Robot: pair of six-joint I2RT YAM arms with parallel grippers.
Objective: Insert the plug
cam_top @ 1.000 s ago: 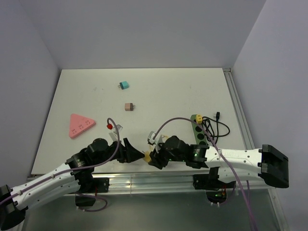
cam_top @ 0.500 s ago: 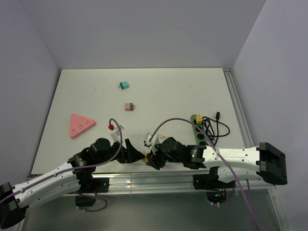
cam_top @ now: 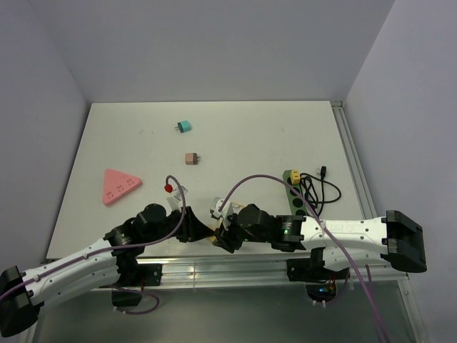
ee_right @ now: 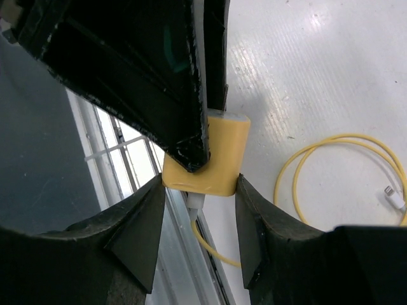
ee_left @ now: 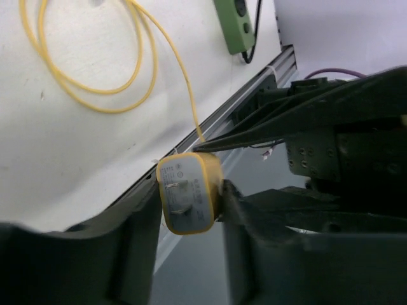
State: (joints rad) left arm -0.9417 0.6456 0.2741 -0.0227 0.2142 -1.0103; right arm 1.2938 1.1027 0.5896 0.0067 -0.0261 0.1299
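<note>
Left gripper (ee_left: 189, 190): fingers pressed on two opposite sides of the yellow plug (ee_right: 206, 152), clamped on it as far as the left wrist view shows.
Right gripper (ee_right: 200, 184): fingers closed on the same plug from the other side, one finger against each flank.
Meeting point: both grippers tip to tip, left one coming from the left, right one from the right, low over the table's (cam_top: 250, 136) near edge.
Plug, place: between both pairs of fingers, over the table top, just inside the metal rail (cam_top: 235, 266) that runs along the near edge. It touches neither the rail nor the table.
Plug, facing: rounded yellow body, face with grey markings turned toward the left wrist camera.
Yellow cable (ee_left: 95, 95): leaves the plug on the right gripper's side, then lies in loose loops on the table beyond the fingers. White connector (ee_right: 394, 197) at its free end, flat on the surface.
Green power strip (cam_top: 294, 194): beyond the right gripper and off to its right, near that arm's forearm, apart from the plug. A small yellow block (cam_top: 291, 174) sits at its far end.
Black cord (cam_top: 321, 187): coiled just right of the strip.
Pink triangle (cam_top: 118, 186): beyond the left gripper, off to its left, flat on the table.
Brown block (cam_top: 191, 158): straight ahead of the two grippers, well apart from them.
Teal block (cam_top: 185, 126): farther out along the same line, past the brown one.
</note>
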